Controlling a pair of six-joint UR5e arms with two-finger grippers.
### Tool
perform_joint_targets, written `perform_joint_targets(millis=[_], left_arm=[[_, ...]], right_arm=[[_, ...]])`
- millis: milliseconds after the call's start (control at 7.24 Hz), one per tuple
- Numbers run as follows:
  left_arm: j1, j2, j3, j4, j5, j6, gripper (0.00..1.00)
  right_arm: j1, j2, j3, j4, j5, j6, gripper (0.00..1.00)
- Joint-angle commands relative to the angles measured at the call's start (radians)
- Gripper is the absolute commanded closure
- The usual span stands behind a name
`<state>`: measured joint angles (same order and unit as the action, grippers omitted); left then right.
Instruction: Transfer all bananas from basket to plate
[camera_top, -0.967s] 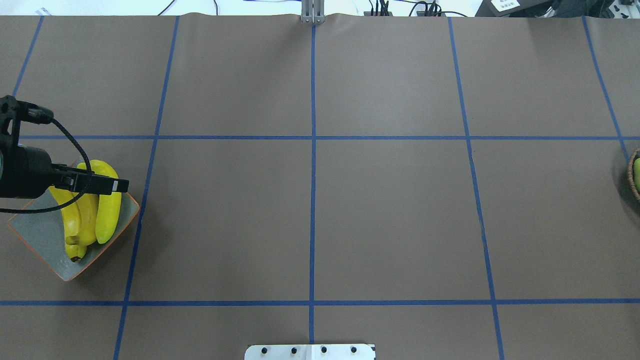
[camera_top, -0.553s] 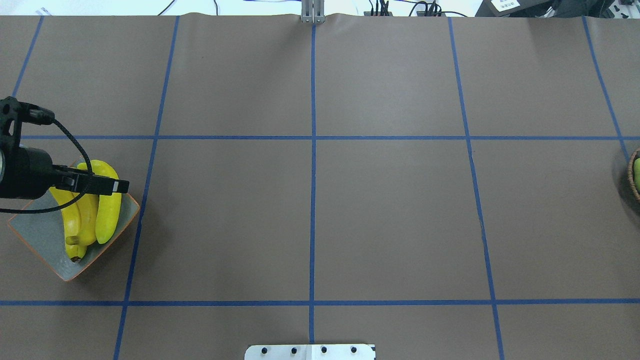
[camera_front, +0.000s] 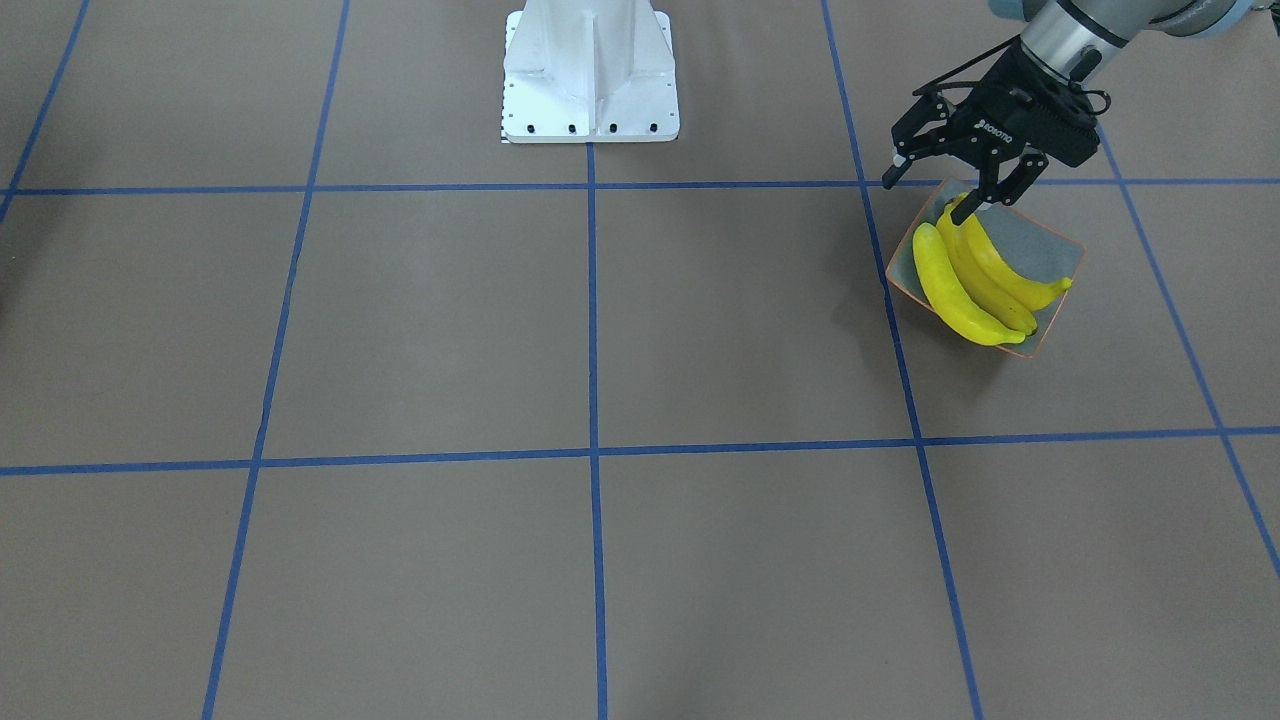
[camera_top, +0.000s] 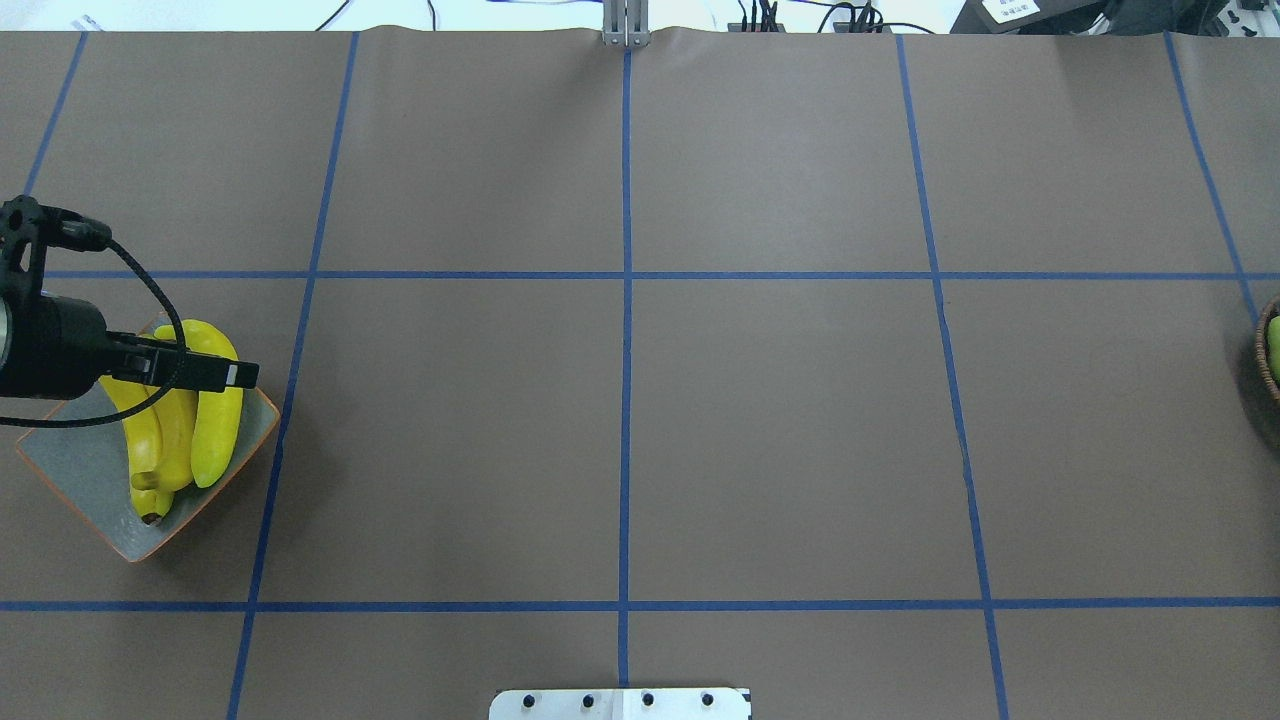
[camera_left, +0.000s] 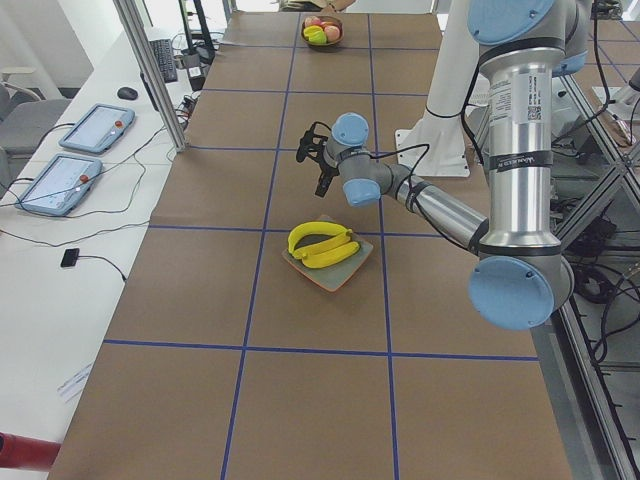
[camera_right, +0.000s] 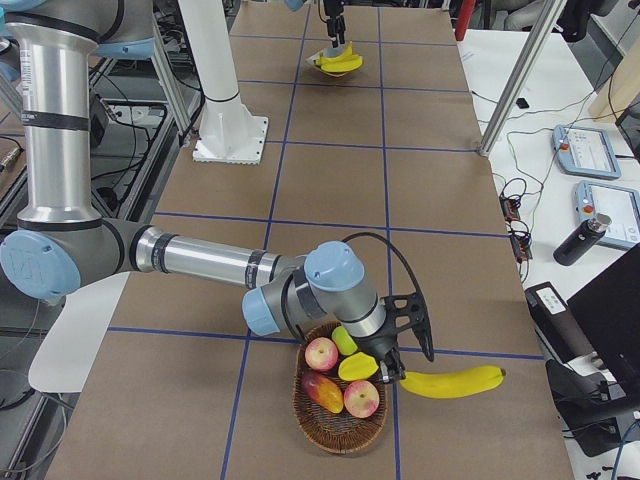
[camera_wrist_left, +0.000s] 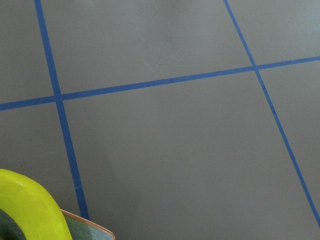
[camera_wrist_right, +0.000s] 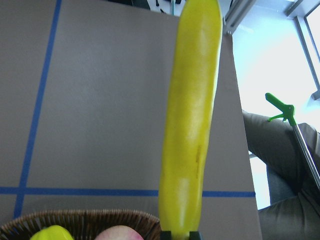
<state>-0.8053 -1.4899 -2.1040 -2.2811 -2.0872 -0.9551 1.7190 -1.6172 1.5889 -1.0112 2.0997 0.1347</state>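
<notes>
Right pincer (camera_right: 398, 376) holds one banana (camera_right: 452, 381) by its end, beside the basket (camera_right: 300, 396) | left pincer (camera_front: 924, 198) wide over plate (camera_front: 1052, 246) with three bananas (camera_front: 965, 282) | you lift high, go slow, it may swing.

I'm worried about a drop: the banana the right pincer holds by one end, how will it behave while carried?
Probably stiff: the banana juts level from the right pincer without sagging. Gripped only at its end, it may swivel or slip; the skin looks smooth.
</notes>
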Motion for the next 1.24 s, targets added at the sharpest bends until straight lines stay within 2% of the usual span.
perform_joint_targets(millis=[0,276,415,691,967,1105], left_arm=[[0.000,-0.022,0.001,0.000,0.003,-0.002,0.00],[0.000,-0.071,0.006,-0.002,0.001,-0.002,0.00],[0.000,-0.108,0.015,-0.003,-0.001,-0.017,0.00],[0.002,-0.270,0.053,-0.003,-0.002,-0.094,0.00],[0.002,-0.476,0.113,-0.006,0.006,-0.254,0.00],[0.003,-0.519,0.120,-0.006,0.009,-0.292,0.00]], right_arm=[[-0.047,0.038,0.153,-0.001,0.072,0.016,1.00],[-0.131,0.126,0.192,0.003,0.141,0.025,1.00],[-0.197,0.190,0.194,0.011,0.147,0.067,1.00],[-0.371,0.314,0.195,0.032,0.146,0.245,1.00],[-0.520,0.397,0.210,0.032,0.138,0.276,1.00],[-0.601,0.407,0.245,0.031,0.129,0.343,1.00]])
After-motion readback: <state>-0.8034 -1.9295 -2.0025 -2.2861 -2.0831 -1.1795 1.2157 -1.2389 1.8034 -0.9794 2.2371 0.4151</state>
